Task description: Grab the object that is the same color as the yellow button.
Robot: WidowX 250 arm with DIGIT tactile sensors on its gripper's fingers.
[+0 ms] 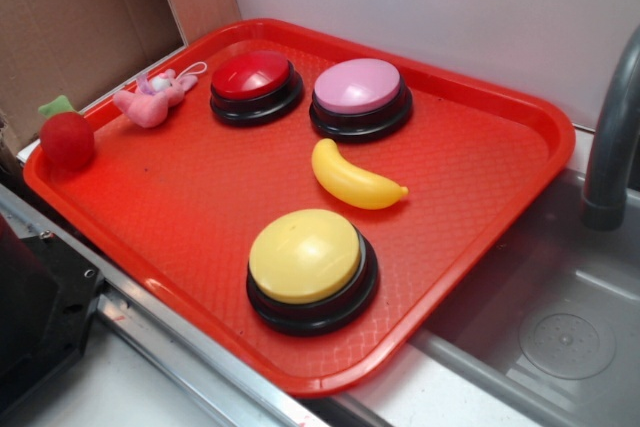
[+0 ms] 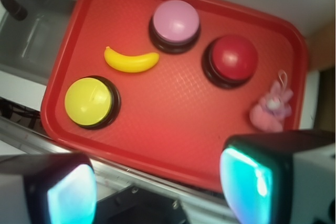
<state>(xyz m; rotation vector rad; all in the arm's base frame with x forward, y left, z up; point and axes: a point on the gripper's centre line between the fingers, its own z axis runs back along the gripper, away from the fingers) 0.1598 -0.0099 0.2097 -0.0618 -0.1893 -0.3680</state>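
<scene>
Banana (image 2: 131, 60) lies unobstructed between yellow button (image 2: 89, 101) and pink button (image 2: 176, 22); fingers (image 2: 247, 182) spread, empty.

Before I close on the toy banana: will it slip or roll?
The banana looks glossy and hard, so the fingers may slide on it. Its curved, tapered shape lies on its side on the red tray, so a nudge would probably spin or rock it rather than roll it far. It is likely light, hollow plastic. A grip across the thick middle seems safest.
</scene>
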